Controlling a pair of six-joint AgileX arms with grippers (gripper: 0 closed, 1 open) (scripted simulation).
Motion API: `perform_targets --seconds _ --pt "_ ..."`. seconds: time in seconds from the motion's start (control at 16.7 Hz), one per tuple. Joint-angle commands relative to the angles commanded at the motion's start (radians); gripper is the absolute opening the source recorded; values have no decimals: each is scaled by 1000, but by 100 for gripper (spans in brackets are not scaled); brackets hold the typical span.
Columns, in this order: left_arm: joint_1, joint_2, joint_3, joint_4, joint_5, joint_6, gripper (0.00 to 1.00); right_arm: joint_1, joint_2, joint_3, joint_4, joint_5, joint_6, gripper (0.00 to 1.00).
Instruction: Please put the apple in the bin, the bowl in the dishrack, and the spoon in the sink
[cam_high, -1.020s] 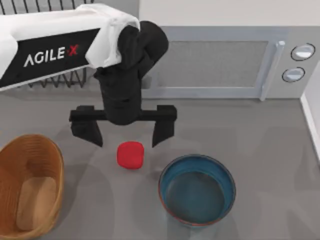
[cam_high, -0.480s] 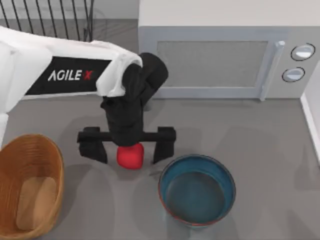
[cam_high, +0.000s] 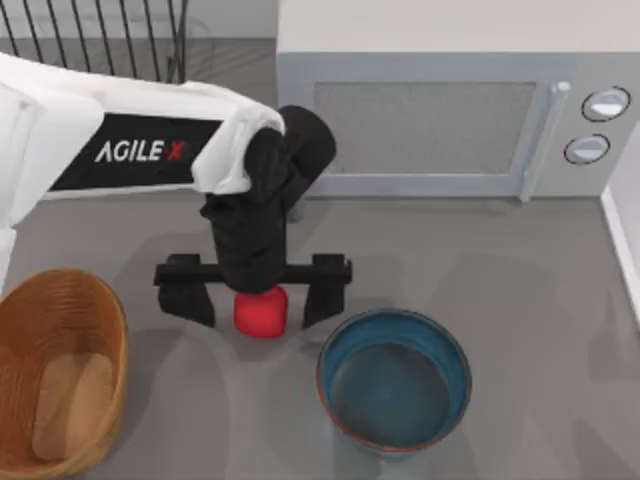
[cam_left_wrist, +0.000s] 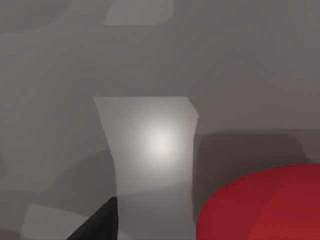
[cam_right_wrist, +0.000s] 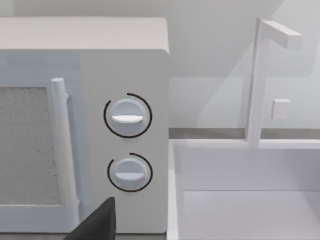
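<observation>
The red apple (cam_high: 262, 314) lies on the grey table (cam_high: 540, 300) between the bin and the bowl. My left gripper (cam_high: 256, 306) is lowered over it and open, one black finger (cam_high: 187, 296) on each side of the fruit and apart from it. Up close in the left wrist view, the apple (cam_left_wrist: 265, 205) sits beside a fingertip (cam_left_wrist: 97, 227). The teal-blue bowl (cam_high: 345, 355) stands just right of the apple. At the front left is the wicker bin (cam_high: 118, 320). The black wire dishrack (cam_high: 100, 35) is at the back left. The white sink (cam_right_wrist: 245, 200) is on the right. The spoon is out of view.
A light grey microwave (cam_high: 440, 110) stands along the back, close behind my left arm. The sink's white edge (cam_high: 625, 235) borders the table on the right, with a faucet (cam_right_wrist: 260, 80) over the basin. My right arm is parked facing the microwave (cam_right_wrist: 125, 135) and the sink.
My left gripper came forward and down from behind the apple and now straddles it. Over the last half second it has barely moved, its right finger edging slightly inward.
</observation>
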Motion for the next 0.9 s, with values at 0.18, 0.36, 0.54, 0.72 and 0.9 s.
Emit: perform_targets --seconds 0.18,0.36,0.54,0.72,0.9 --pt "0 0 0 0 0 0 47 0 0 0 0 0 0 100" --pt "0 0 0 0 0 0 25 0 0 0 0 0 0 100" --pt "0 0 0 0 0 0 2 0 0 0 0 0 0 100" --pt "0 0 0 0 0 0 0 0 0 0 0 0 0 100" --pt "0 0 0 0 0 0 0 0 0 0 0 0 0 100"
